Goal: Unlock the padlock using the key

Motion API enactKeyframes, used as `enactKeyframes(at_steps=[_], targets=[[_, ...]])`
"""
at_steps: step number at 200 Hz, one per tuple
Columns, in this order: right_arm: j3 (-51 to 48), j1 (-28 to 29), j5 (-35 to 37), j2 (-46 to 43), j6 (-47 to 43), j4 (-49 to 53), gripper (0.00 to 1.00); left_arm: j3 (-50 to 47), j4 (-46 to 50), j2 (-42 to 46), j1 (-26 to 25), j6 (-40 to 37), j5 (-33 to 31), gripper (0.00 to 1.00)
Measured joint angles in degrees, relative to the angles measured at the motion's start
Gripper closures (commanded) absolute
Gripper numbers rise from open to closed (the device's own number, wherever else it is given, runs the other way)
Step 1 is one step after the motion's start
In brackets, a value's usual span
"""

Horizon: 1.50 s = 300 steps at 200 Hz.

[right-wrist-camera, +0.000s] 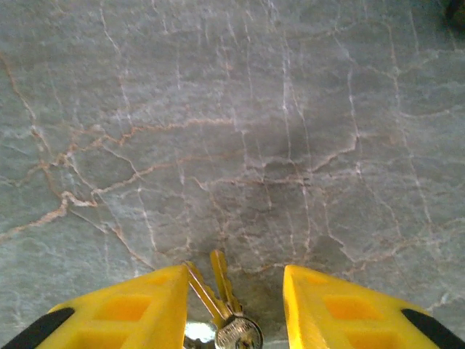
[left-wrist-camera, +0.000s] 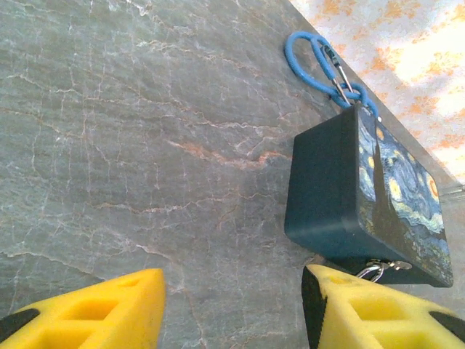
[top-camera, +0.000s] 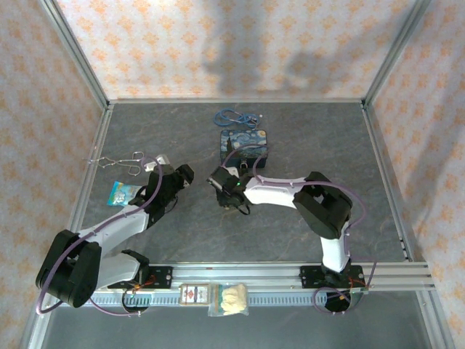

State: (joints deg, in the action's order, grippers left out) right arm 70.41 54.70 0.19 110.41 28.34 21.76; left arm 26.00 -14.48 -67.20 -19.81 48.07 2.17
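My right gripper stands with its two yellow fingers apart, and the key lies flat on the table in the gap between them. It is unclamped, though one blade touches the inner edge of the finger on the picture's left. I count two thin, flat, brassy blades side by side, converging on a shiny round silvery piece at the frame's bottom edge; I cannot tell what that piece is. My left gripper is also spread, with bare tabletop between its two fingers and nothing held. Its right-hand finger sits just below the tin. Of the padlock I make out one thin silvery loop at the tin's lower edge, just above that fingertip; its body is hidden. There is one tin, a boxy thing with smooth dark blue sides and a painted swirling blue-and-yellow face. Behind it lies one coiled blue cable with a silvery clip. All four fingers are blocky yellow with hollow cells and black bases. The table is grey, stone-like, veined with pale and rusty lines.
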Motion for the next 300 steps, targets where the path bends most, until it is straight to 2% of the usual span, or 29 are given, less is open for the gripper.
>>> enactKeyframes(at_steps=[35, 97, 111, 154, 209, 262, 268, 285, 300], targets=[[-1.5, 0.8, 1.5, 0.0, 0.2, -0.8, 0.64, -0.3, -0.2, 0.1, 0.0, 0.1, 0.2, 0.47], [-3.3, 0.9, 4.2, -1.0, 1.9, -1.7, 0.91, -0.6, -1.4, 0.1, 0.0, 0.4, 0.7, 0.47], [-4.2, 0.9, 4.1, -1.7, 2.7, -2.9, 1.0, -1.2, -2.5, 0.1, 0.0, 0.6, 1.7, 0.47], [-11.0, -0.4, 0.4, -6.1, 6.7, -9.6, 1.0, -4.6, -9.5, 0.1, 0.0, 2.3, 6.1, 0.47], [-19.1, -6.4, -9.7, -14.4, 11.4, -21.4, 1.0, -9.2, -22.0, 0.1, -0.2, 5.7, 11.5, 0.47], [-20.7, -9.7, -17.2, -17.2, 15.7, -31.4, 1.0, -12.0, -33.2, -0.3, -5.4, 7.2, 15.5, 0.47], [-20.7, -9.9, -17.9, -17.4, 16.1, -32.1, 1.0, -12.0, -34.5, -0.6, -6.0, 7.2, 15.7, 0.45], [-20.7, -10.6, -19.4, -18.3, 16.9, -33.8, 1.0, -12.1, -38.0, -1.9, -7.1, 7.3, 16.9, 0.33], [-20.6, -11.0, -20.3, -19.2, 17.1, -34.7, 1.0, -12.3, -41.1, -3.5, -7.6, 7.7, 17.4, 0.28]])
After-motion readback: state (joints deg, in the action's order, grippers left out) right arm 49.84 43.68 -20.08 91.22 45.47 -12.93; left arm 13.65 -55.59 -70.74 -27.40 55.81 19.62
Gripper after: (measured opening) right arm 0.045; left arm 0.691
